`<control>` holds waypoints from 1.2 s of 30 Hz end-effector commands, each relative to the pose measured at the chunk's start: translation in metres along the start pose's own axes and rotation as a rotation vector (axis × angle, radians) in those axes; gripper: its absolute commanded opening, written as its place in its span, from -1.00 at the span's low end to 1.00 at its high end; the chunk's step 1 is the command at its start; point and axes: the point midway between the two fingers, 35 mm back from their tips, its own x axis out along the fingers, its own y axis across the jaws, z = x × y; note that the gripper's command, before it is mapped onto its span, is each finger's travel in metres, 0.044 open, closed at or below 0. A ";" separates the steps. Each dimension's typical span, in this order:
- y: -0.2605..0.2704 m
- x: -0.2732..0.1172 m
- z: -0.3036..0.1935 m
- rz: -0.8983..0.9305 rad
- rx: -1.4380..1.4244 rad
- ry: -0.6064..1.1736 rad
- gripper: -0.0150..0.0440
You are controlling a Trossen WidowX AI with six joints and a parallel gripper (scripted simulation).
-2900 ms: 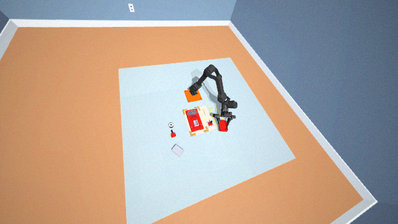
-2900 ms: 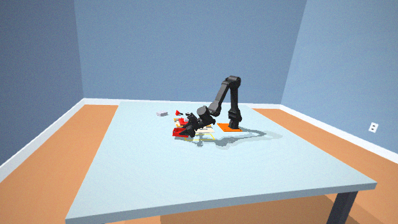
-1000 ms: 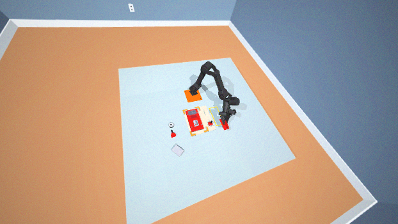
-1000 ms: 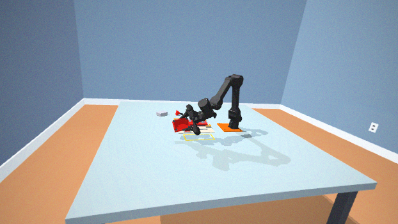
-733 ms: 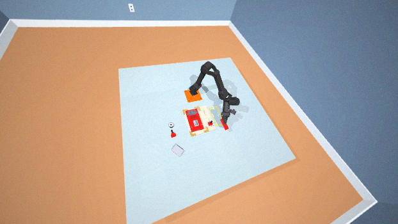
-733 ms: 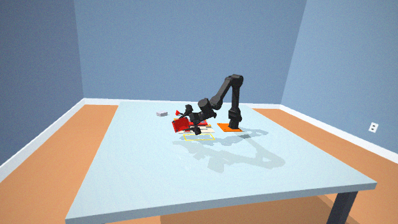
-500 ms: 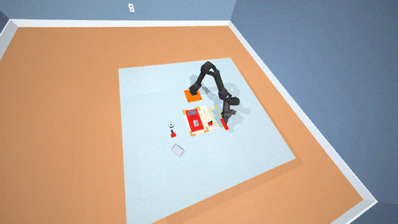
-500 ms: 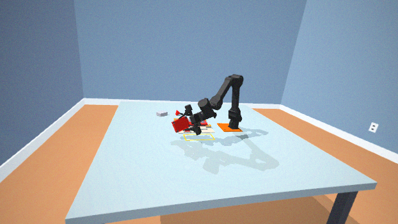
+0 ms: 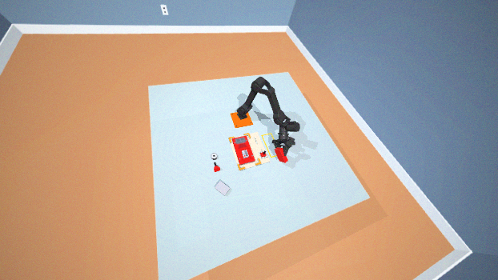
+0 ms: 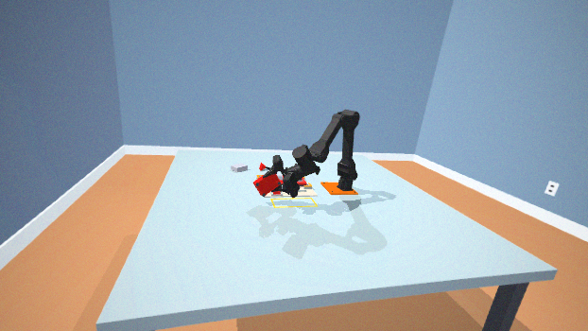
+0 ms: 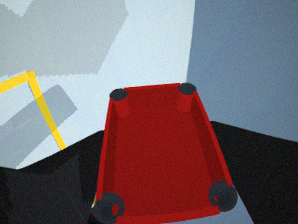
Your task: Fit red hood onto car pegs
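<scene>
The red hood [image 9: 281,155] [image 10: 266,184] [image 11: 157,150] is held above the table, tilted steeply. In the wrist view its hollow inside faces the camera, with a dark-ringed boss at each corner. My gripper [image 9: 283,150] [image 10: 279,179] [image 11: 157,132] is shut on the hood, one finger along each long side. It is right of the jig in the top view, past the yellow outline. The red chassis [image 9: 237,149] [image 10: 302,182] sits in the cream jig [image 9: 264,159] with its grey engine block [image 9: 245,154] in place. The pegs are too small to make out.
The yellow outline [image 9: 267,146] [image 10: 293,206] [image 11: 47,110] lies beside the jig. A small red and black part [image 9: 263,154] is on the jig's side. A grey block [image 9: 222,187] [image 10: 239,167], a red black-tipped piece [image 9: 217,168] and a white ring [image 9: 211,156] lie beyond the chassis.
</scene>
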 end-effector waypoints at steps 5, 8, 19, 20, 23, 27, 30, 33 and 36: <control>0.001 0.000 0.000 -0.001 -0.168 0.000 -0.49; 0.002 0.000 0.000 -0.001 -0.256 0.000 -0.49; 0.009 0.002 0.002 -0.001 -0.589 0.000 -0.49; 0.010 0.002 0.003 -0.001 -0.619 0.000 -0.49; 0.014 0.003 0.003 -0.001 -0.711 0.000 -0.49; 0.019 0.004 0.005 0.000 -0.832 0.000 -0.49; 0.025 0.005 0.006 0.000 -0.924 0.000 -0.49; 0.031 0.007 0.008 0.000 -1.015 0.000 -0.49; 0.038 0.008 0.009 0.000 -1.106 -0.001 -0.49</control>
